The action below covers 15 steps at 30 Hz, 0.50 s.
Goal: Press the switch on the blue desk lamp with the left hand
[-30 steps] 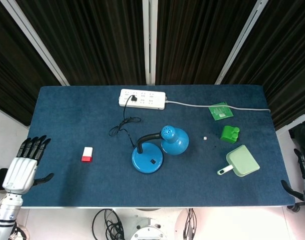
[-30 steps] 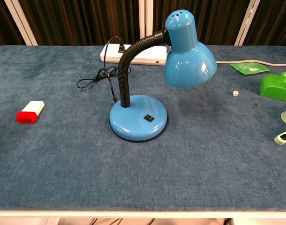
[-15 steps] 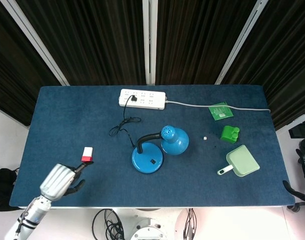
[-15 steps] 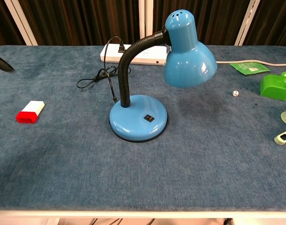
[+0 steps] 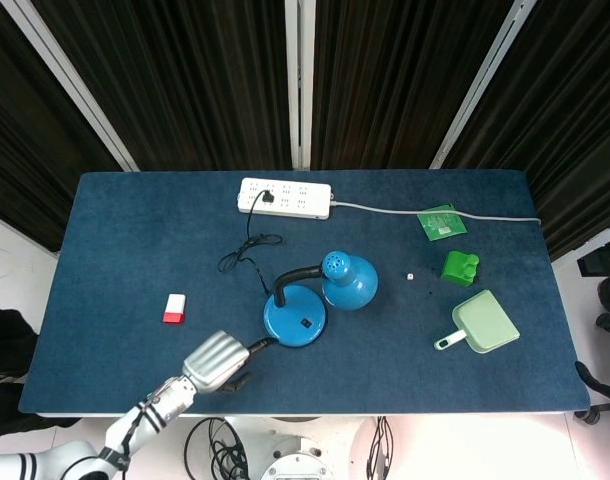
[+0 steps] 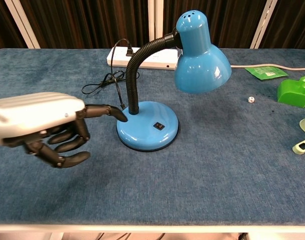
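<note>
The left hand [image 6: 45, 125] hangs low over the table [image 5: 125, 230] just left of the blue desk lamp [image 6: 157, 85], one finger stretched toward the round base while the others are curled under; it holds nothing. That fingertip reaches about to the base's left rim, though whether it touches cannot be told. The switch [image 6: 159, 126] is a small black rocker on the front of the base, right of the gooseneck's foot and facing the robot, so the finger has yet to cross part of the base. To press cleanly, the pointing finger should probably travel right across the front of the base and come down squarely on the rocker, pushing down rather than sideways, since a sideways shove could slide the light base over the cloth. The lamp shade overhangs the right of the base, leaving the switch open from above and from the front. The black cord [image 5: 247, 255] loops behind the lamp to the white power strip [image 5: 285, 197], clear of the approach. A red and white block [image 5: 174, 309] lies well to the left; a green dustpan [image 5: 482, 325], a green toy block [image 5: 459, 267], a green card [image 5: 441, 222] and a small white die [image 5: 410, 276] sit far right. Only a bit of the right arm shows at the head view's right edge; the right hand is open and empty.
</note>
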Tool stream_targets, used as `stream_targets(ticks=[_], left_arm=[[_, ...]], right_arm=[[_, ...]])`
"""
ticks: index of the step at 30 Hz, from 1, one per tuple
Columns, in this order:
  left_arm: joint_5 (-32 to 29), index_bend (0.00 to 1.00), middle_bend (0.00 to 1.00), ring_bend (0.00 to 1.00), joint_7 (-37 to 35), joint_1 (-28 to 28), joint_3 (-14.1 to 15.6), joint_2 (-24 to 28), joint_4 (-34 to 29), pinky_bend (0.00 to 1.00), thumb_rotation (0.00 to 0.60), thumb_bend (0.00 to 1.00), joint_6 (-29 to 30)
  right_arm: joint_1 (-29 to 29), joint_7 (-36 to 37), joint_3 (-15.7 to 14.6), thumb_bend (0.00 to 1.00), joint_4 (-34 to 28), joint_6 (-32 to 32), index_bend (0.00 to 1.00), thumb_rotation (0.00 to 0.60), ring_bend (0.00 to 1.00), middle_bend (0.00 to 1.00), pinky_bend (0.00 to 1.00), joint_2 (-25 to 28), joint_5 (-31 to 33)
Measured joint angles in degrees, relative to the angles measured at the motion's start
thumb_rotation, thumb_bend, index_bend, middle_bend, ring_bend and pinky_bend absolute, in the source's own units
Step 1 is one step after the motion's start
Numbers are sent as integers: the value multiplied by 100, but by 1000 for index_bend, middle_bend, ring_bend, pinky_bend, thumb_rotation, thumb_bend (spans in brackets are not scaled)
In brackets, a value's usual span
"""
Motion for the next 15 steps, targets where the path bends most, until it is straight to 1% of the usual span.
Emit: stream_targets(ticks=[6, 9, 15], left_arm=[[-1176, 83, 814, 803, 652, -299, -248, -461, 155, 918, 600, 427, -231], [-1602, 80, 816, 806, 918, -495, -342, -678, 214, 918, 600, 427, -293], [-1948, 56, 824, 808, 1019, -811, -436, -960, 359, 918, 600, 429, -400]], right_arm=[[-5, 140, 3, 152, 122, -23, 0, 600, 0, 0, 0, -12, 5], [4, 170, 15, 152, 145, -5, 0, 600, 0, 0, 0, -15, -22], [23, 252, 58, 152, 182, 86, 0, 600, 0, 0, 0, -49, -92]])
